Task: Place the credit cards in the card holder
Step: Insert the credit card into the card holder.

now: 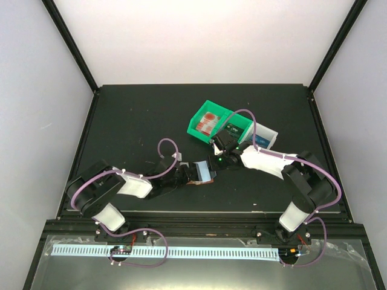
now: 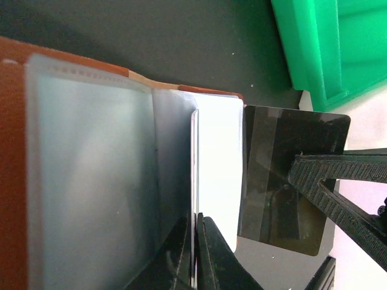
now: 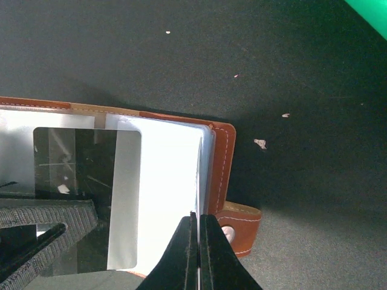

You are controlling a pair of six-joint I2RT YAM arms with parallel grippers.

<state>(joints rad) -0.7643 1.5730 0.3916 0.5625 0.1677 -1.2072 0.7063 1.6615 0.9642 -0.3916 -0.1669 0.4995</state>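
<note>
The card holder (image 3: 225, 158) is brown leather, smooth with pale stitching, its sleeves (image 2: 91, 181) clear, slightly hazy plastic. The dark card (image 2: 284, 181) is glossy and mirror-like. At upper right, the green bin (image 2: 326, 48) is smooth shiny plastic; the table (image 3: 181, 54) is matt black.

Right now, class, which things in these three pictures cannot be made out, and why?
Top view: card holder, small and partly covered by left hand and right hand.
Left wrist: dark card, any print lost in reflections.
Right wrist: green bin, cut off at the corner.
Top view: red cards, too small to count.
</note>
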